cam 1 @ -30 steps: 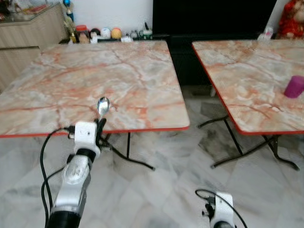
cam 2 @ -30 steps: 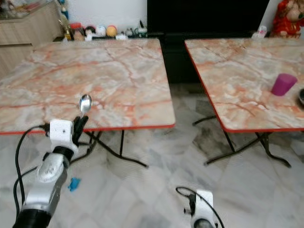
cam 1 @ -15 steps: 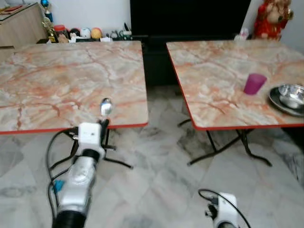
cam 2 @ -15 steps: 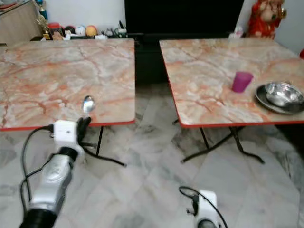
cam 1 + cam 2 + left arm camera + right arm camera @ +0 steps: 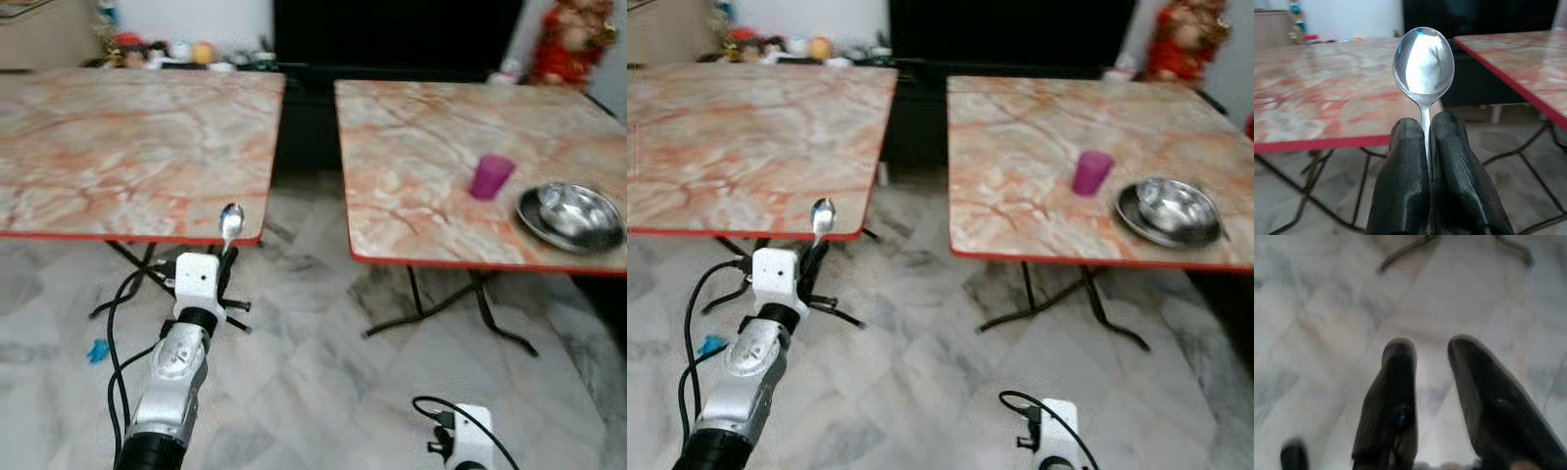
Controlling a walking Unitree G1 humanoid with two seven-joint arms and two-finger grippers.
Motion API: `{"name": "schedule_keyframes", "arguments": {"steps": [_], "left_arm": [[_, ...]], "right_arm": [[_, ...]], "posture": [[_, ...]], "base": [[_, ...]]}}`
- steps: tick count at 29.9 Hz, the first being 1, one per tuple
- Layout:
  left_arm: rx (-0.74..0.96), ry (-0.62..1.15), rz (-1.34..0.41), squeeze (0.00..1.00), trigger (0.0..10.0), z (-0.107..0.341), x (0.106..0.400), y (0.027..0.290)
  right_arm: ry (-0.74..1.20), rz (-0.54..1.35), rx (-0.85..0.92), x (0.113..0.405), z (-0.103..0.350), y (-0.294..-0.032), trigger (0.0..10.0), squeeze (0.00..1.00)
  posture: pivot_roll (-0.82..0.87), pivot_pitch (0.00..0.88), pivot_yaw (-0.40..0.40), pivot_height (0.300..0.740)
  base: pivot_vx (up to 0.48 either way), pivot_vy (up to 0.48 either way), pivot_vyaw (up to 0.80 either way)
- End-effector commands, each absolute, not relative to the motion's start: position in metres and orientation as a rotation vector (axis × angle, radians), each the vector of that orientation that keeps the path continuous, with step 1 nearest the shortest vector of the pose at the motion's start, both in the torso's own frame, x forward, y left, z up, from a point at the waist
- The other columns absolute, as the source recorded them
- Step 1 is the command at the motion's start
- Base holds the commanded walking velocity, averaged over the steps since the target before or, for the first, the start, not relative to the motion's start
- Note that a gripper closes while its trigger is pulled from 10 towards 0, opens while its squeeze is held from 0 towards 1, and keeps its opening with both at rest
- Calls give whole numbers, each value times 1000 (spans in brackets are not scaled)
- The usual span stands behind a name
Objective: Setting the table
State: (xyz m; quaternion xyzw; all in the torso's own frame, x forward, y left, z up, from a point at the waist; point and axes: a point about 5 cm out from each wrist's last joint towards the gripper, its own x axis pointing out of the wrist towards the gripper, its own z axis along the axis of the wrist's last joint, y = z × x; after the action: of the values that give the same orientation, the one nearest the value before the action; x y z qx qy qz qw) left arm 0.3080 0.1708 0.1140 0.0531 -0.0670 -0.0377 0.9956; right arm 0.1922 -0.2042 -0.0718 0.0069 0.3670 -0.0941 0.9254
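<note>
While your left gripper (image 5: 1428,147) pinched the spoon (image 5: 1423,61) upright by its handle, you were carrying it toward the right table (image 5: 411,166), where it would need laying just beside the steel bowl (image 5: 578,208) and pink cup (image 5: 489,176).

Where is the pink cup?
In the head views the cup stands on the right table, near its front edge, just left of the metal bowl on its plate.
</note>
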Motion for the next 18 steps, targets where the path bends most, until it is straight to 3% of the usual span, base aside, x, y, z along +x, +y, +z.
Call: {"name": "schedule_keyframes", "arguments": {"steps": [1,18], "left_arm": [[115,-145,-79,0,10000,117,309,171],[140,-144,-82,0,10000,117,310,174]], "right_arm": [[771,-191,40,188,-76,-198,10000,0],[765,-169,16,190,-75,-195,10000,0]], "posture": [[80,0,-26,740],[79,0,-23,740]], "base": [[0,-390,0],[0,-391,0]]}}
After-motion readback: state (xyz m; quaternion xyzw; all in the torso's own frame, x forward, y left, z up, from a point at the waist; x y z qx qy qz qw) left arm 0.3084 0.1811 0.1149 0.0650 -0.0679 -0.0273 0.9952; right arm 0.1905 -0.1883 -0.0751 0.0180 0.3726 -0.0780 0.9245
